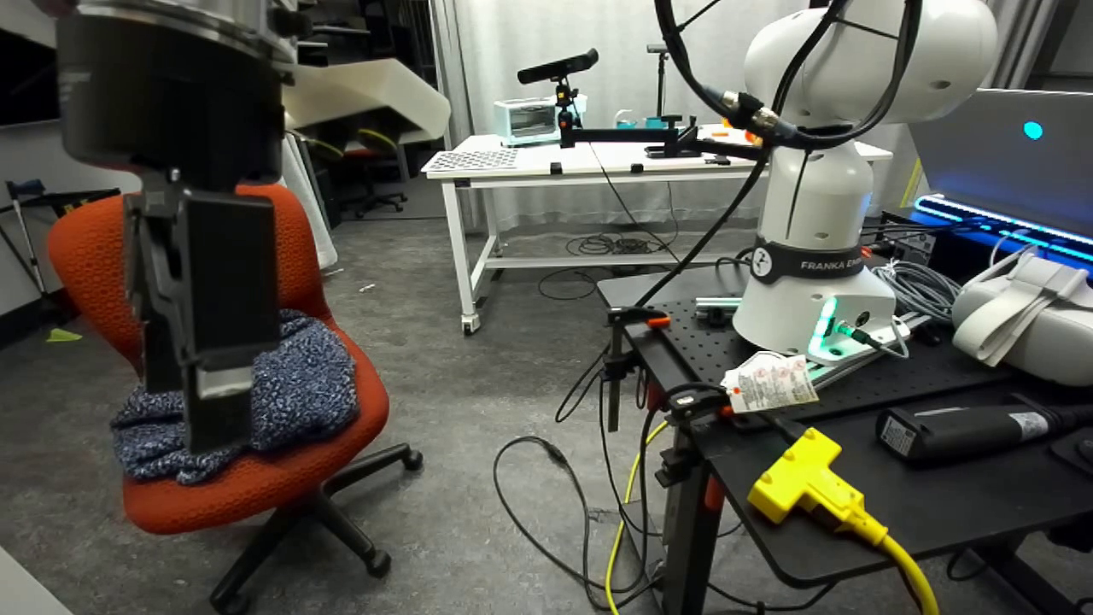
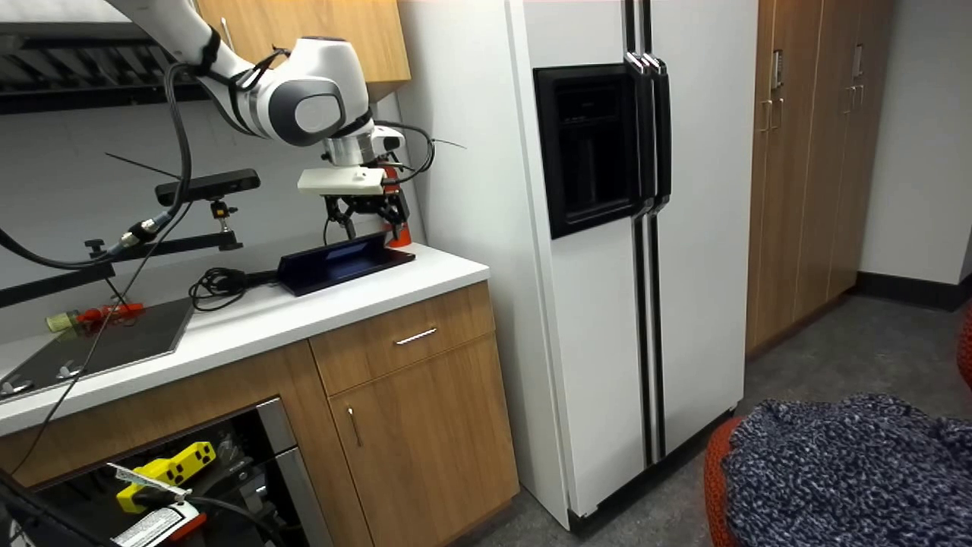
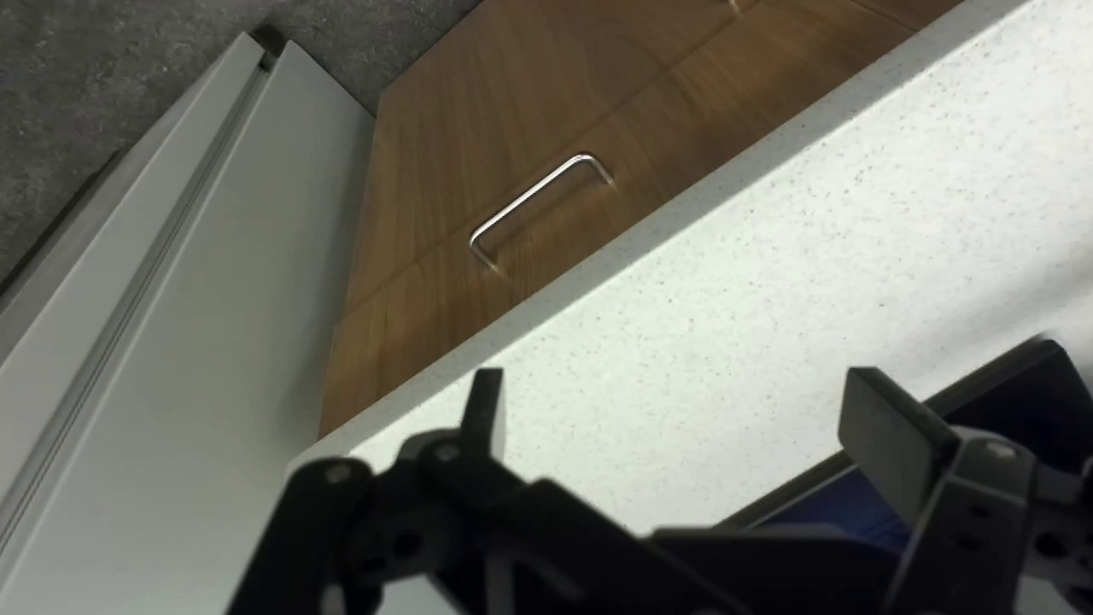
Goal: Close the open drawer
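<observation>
End effector (image 3: 670,410) with jaws standing wide apart, its base cut off by the wrist view's lower edge, dark tray (image 3: 854,508) partly hidden behind it, white worktop (image 3: 726,325), drawer (image 3: 564,231) flush and closed beneath the front edge, inside hidden, fridge (image 3: 196,359) alongside, cut off at left.

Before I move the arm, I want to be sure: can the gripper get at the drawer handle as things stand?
Probably yes, after a move. The open gripper hangs over the counter and must pass its front edge and go lower, but nothing visible blocks the handle of the shut drawer.
</observation>
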Robot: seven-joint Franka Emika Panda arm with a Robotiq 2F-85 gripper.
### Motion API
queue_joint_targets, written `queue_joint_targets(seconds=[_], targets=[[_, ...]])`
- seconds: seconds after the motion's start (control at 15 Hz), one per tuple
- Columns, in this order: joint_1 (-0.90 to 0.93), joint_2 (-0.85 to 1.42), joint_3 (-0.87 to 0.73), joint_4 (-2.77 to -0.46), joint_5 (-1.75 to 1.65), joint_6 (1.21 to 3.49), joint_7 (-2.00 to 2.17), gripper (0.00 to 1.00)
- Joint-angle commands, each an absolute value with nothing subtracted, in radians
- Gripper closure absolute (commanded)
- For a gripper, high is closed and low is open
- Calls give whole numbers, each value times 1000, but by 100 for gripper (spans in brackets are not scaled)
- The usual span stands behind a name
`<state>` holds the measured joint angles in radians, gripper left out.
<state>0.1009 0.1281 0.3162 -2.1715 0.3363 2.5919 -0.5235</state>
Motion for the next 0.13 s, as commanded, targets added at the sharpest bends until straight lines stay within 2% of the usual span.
queue_joint_targets(seconds=[0.0,0.07], targets=[[118,128,300,-2169,337,2590,-521,0],[118,128,300,-2169,337,2590,-521,0]])
